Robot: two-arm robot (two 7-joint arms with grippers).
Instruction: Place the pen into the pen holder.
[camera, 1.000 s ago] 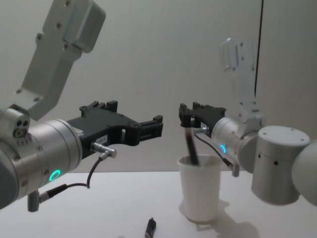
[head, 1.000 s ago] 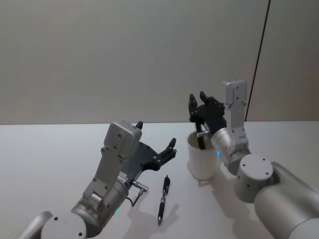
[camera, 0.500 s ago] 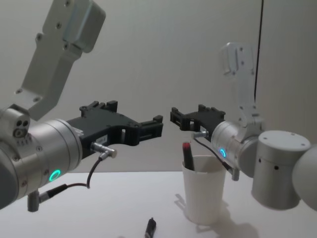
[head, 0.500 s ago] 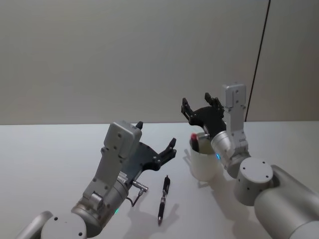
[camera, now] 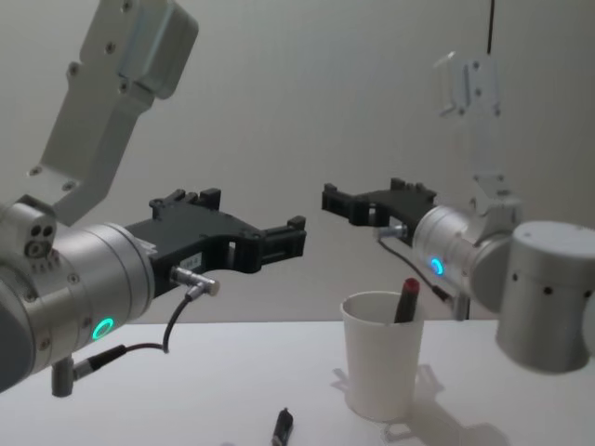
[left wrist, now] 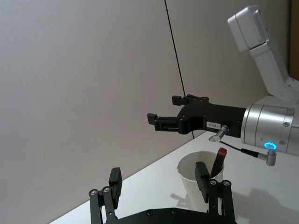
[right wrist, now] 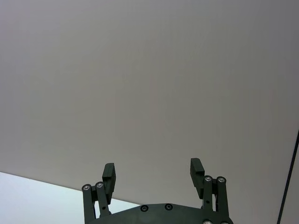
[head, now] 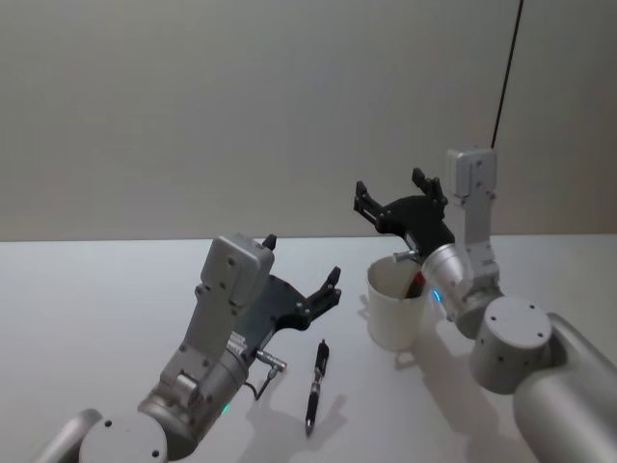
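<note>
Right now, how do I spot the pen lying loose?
On the white table, find the paper cup below the open right claw. Left of it, near the left claw, a slim dark pen lies flat, unlike the red-tipped pen standing in the cup.

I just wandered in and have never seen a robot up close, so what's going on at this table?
A two-armed robot is putting pens into a white paper cup that serves as the pen holder. One red-tipped pen leans inside it, and the right gripper hangs open above it, holding nothing. A second, dark pen lies on the table in front of the cup. The left gripper, also open and empty, hovers near that pen without touching it.
</note>
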